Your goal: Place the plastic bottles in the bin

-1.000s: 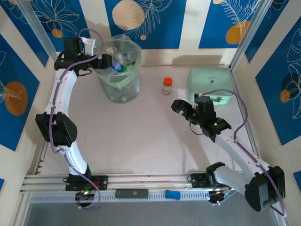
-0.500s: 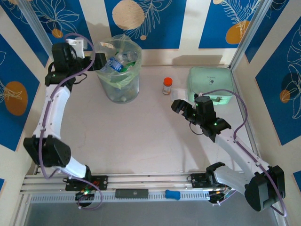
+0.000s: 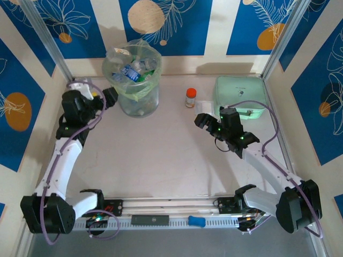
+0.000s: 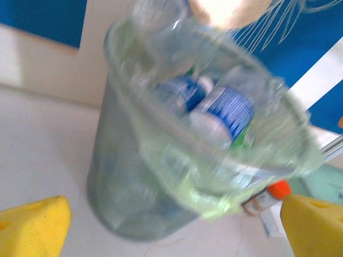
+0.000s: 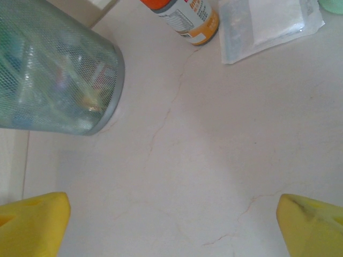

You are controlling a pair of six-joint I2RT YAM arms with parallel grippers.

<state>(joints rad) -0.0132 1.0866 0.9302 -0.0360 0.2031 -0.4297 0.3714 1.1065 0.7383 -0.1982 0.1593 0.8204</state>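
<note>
White left arm [image 3: 60, 158] seemingly faces bin [image 3: 137, 103].

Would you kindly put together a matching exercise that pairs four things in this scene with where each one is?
Things:
1. plastic bottles
2. orange-capped jar
3. mint-green case
4. bin

Places:
a. far right corner of the table
b. far edge of the table, left of the jar
c. piled inside the bin
d. upright between bin and case

Pairs: 1-c, 2-d, 3-a, 4-b.
</note>
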